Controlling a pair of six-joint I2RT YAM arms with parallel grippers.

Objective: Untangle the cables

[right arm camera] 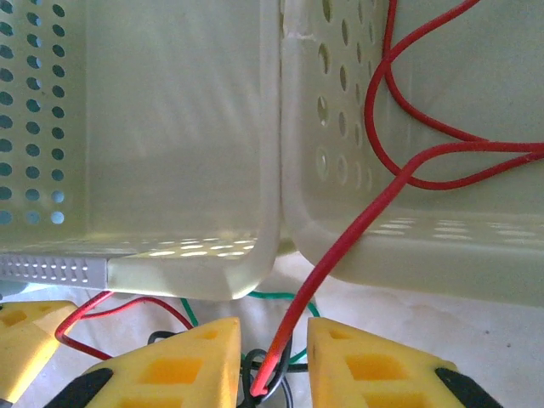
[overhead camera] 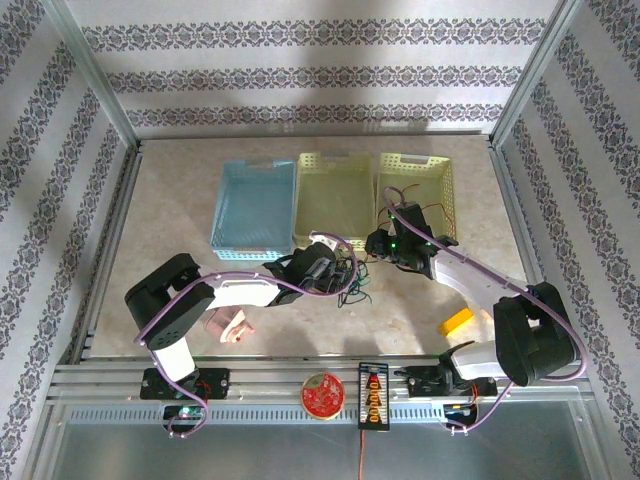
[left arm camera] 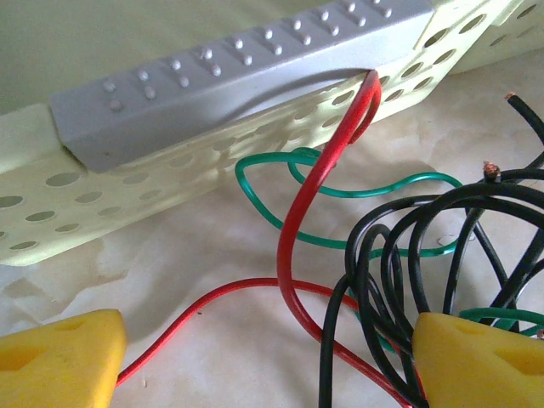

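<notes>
The cables (overhead camera: pixel 356 278) lie tangled on the table in front of the baskets. In the left wrist view a red cable (left arm camera: pixel 297 212) loops up to the basket's rim, a green cable (left arm camera: pixel 340 191) curls behind it, and black loops (left arm camera: pixel 382 255) crowd the right finger (left arm camera: pixel 476 361). My left gripper (left arm camera: pixel 268 340) stands wide open with the red strand lying between its fingers. My right gripper (right arm camera: pixel 272 340) has its yellow fingers close on either side of a red cable (right arm camera: pixel 340 246), with a gap showing on both sides. That cable climbs over the wall into the right basket (right arm camera: pixel 476 255).
Three perforated baskets stand side by side at the back: blue (overhead camera: pixel 255 252), pale yellow (overhead camera: pixel 330 160) and another pale yellow (overhead camera: pixel 445 190). A yellow block (overhead camera: pixel 455 320) and a pink object (overhead camera: pixel 230 325) lie near the front. A red disc (overhead camera: pixel 322 395) and a black connector strip (overhead camera: pixel 372 395) sit on the rail.
</notes>
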